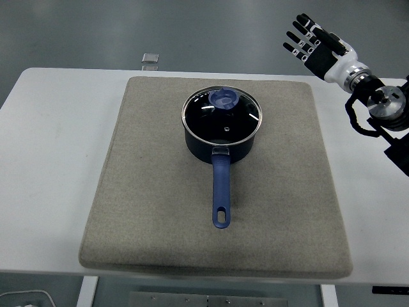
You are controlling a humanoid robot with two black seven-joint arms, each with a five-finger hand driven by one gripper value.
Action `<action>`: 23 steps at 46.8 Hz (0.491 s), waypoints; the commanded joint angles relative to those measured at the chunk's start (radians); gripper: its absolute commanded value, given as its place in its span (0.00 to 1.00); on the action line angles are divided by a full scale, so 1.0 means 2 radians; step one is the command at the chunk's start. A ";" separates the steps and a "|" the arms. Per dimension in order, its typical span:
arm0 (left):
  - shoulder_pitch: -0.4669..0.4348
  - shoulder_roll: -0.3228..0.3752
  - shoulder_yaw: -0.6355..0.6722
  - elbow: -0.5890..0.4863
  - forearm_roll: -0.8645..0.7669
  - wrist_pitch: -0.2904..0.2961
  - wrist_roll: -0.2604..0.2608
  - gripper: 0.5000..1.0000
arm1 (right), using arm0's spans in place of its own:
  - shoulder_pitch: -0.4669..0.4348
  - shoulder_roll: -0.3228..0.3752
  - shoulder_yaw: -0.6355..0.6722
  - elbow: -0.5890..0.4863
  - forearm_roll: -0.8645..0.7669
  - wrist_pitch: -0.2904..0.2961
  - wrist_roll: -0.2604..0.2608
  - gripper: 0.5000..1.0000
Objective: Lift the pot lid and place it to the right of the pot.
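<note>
Head view is showing you the lid [222,115] sitting on the pot [217,146]; right hand [317,46] is hovering spread, empty, well apart.

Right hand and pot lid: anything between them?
Nothing: only bare grey mat separates the raised right hand from the lid, per the head view.

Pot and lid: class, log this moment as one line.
lid: on pot | pot: on mat | right hand: open, raised, away from pot | step: not started
</note>
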 commanded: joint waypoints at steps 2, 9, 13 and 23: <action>0.000 0.000 0.000 -0.001 0.000 -0.001 0.000 1.00 | 0.000 0.000 0.000 0.000 0.000 0.000 0.000 0.83; 0.000 0.000 0.000 0.000 0.000 0.000 0.000 1.00 | 0.001 0.000 0.000 0.001 0.000 -0.001 0.000 0.83; 0.000 0.000 0.000 0.000 0.000 0.000 0.000 1.00 | 0.000 0.000 -0.001 0.001 0.000 -0.002 0.000 0.83; -0.010 0.000 0.001 0.001 0.000 0.000 -0.001 1.00 | 0.001 0.000 -0.002 0.001 0.000 -0.001 0.001 0.83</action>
